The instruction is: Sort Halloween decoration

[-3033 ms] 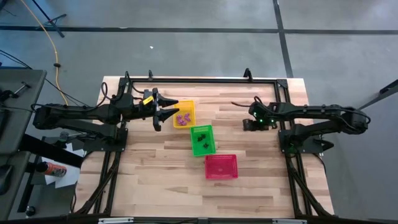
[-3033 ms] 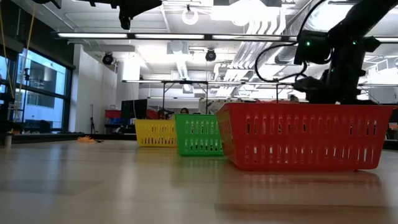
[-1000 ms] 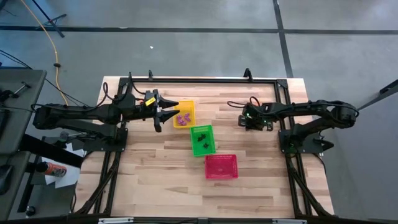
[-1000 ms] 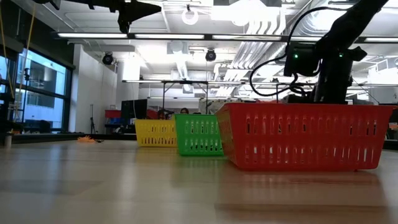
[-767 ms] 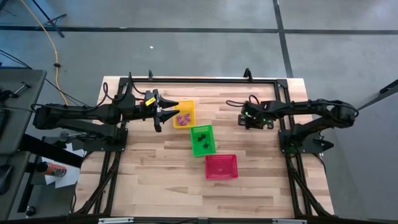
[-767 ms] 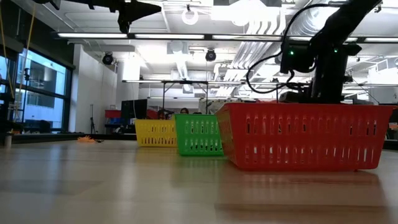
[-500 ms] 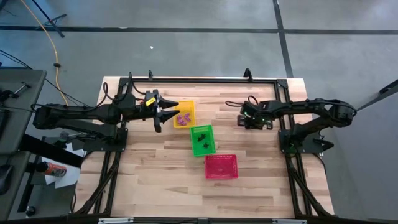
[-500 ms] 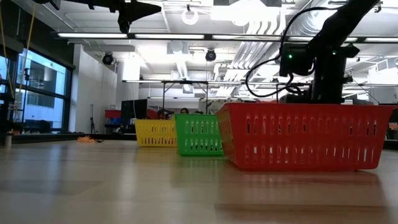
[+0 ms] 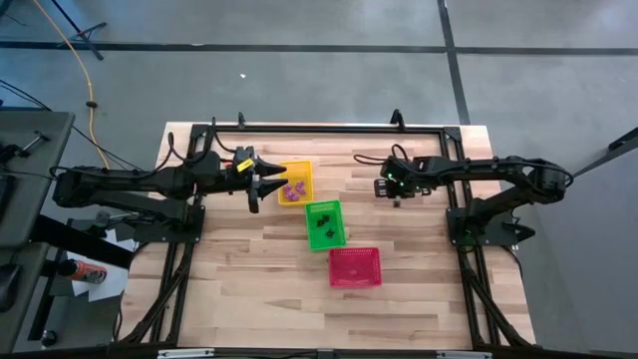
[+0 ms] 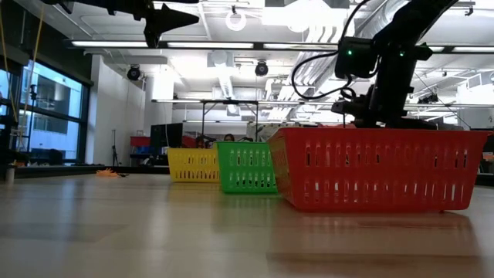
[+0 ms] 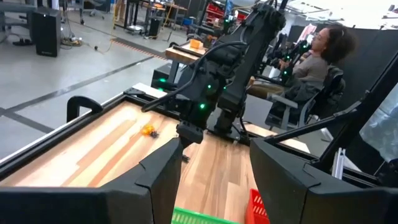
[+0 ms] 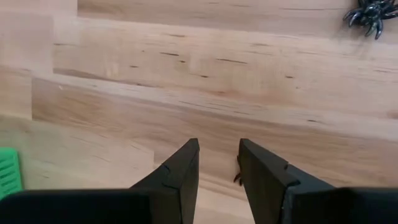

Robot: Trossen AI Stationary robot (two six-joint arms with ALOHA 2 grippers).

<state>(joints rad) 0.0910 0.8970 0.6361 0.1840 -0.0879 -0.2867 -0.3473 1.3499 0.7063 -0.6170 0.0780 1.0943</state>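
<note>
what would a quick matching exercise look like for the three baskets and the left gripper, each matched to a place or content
Things:
1. yellow basket
2. green basket
3. red basket
4. left gripper

Descriptions:
A. holds small black trinkets
B. open, hovering at the yellow basket's edge
C. nearest the table's front edge in the high view, with no trinket visible inside
D. holds purple trinkets

Pairs: 1-D, 2-A, 3-C, 4-B
</note>
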